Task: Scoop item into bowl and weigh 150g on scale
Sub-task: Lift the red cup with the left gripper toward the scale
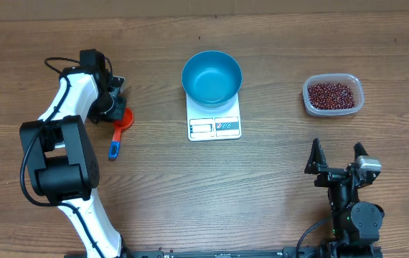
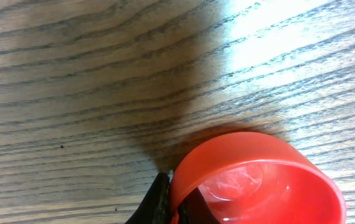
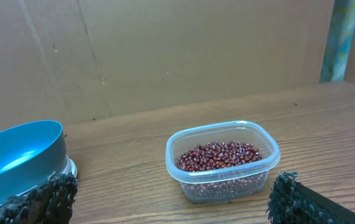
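At the far left the left gripper (image 1: 115, 107) is clamped on the rim of the one red scoop (image 1: 123, 119), a finger (image 2: 160, 202) on either side of its wall; the scoop's blue handle (image 1: 114, 148) points toward the near edge of the table (image 1: 276, 179); scoop and beans are well apart. In the middle, one light-blue bowl (image 1: 212, 75) stands on the one white scale (image 1: 214, 127). Further right, one clear tub (image 1: 334, 112) holds all the beans (image 1: 331, 94), a loose heap too many to count; nearer the table's front edge, the right gripper (image 1: 337, 161) hangs with its jaws wide apart, near the tub but not touching it.
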Robot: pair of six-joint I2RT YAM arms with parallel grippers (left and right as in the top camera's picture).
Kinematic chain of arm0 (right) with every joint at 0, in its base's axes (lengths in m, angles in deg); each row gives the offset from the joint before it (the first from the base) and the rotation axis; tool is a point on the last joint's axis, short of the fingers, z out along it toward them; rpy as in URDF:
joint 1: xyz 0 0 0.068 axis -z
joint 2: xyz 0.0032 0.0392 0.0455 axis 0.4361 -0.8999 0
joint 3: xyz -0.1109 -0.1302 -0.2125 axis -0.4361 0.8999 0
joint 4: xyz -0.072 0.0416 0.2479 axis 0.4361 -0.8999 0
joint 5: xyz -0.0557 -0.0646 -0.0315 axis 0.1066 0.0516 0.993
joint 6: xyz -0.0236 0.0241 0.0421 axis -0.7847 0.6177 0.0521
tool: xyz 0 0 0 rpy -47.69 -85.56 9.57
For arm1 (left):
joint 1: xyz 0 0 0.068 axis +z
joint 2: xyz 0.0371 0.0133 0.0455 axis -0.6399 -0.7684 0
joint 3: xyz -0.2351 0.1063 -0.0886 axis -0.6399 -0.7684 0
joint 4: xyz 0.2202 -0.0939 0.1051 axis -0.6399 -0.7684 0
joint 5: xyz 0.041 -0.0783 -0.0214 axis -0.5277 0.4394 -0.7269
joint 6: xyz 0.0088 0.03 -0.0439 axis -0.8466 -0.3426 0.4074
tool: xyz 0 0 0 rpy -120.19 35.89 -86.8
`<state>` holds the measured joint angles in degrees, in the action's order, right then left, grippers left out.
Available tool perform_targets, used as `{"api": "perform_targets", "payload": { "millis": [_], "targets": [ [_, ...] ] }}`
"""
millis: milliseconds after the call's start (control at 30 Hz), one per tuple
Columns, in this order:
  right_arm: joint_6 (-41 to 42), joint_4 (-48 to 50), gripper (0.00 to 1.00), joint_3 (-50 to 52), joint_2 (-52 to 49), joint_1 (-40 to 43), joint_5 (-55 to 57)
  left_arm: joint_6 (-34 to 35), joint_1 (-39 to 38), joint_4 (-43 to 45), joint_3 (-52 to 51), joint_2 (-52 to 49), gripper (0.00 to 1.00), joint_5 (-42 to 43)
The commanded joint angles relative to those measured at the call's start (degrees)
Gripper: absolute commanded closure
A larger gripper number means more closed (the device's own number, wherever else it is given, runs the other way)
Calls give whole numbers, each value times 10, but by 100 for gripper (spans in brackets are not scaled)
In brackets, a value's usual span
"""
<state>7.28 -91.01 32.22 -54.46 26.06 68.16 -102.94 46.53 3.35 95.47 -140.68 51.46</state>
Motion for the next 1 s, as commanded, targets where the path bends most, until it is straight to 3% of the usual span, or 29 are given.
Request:
{"api": "perform_targets", "payload": {
  "millis": [0,167,267,467,600,967],
  "targets": [
    [-2,3,0,6,7,-5,-3,-7,0,2,-4,-7,96,-6],
    [-2,3,0,6,7,-5,-3,-2,0,-2,-1,-7,96,-6],
    [-2,3,0,6,7,-5,-3,39,0,-17,13,-7,96,3],
    [-2,3,0,6,7,-5,-3,110,-1,-121,78,-1,96,23],
    [-2,3,0,6,7,-5,-3,118,-7,-172,117,25,96,49],
    [-2,3,0,6,7,-5,-3,144,-97,-235,128,240,96,47]
  ]
}}
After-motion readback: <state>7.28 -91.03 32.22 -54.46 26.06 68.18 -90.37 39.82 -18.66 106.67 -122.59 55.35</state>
